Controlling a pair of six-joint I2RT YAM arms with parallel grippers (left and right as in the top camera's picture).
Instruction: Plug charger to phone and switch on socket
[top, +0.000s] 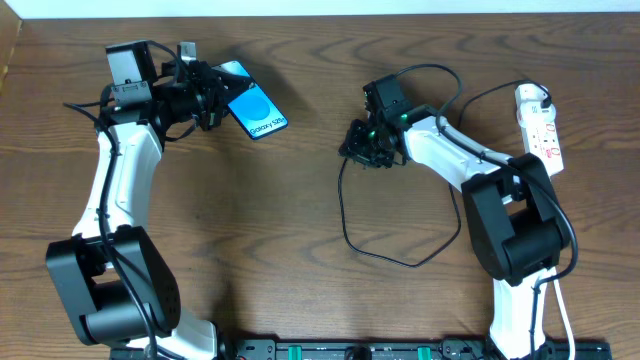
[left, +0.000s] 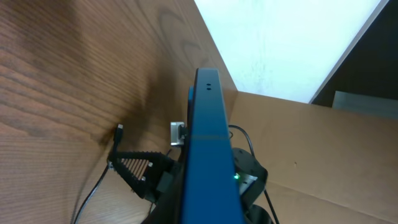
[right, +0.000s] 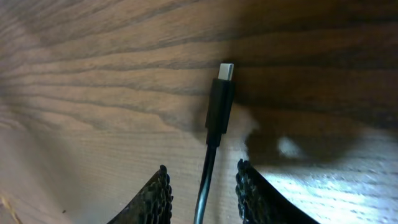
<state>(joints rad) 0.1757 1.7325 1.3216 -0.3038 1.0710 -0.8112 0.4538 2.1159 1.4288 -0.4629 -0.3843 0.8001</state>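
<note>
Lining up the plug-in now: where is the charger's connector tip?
In the right wrist view the connector tip lies on the table just ahead of the right gripper, its cable running back between the fingers.

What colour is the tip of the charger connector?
The connector tip is silvery, its body black; the right wrist view shows it best.

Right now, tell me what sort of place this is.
Likely a robotics test bench: a wooden table, left arm and right arm mounted at its edge, plus phone, charger, power strip.
</note>
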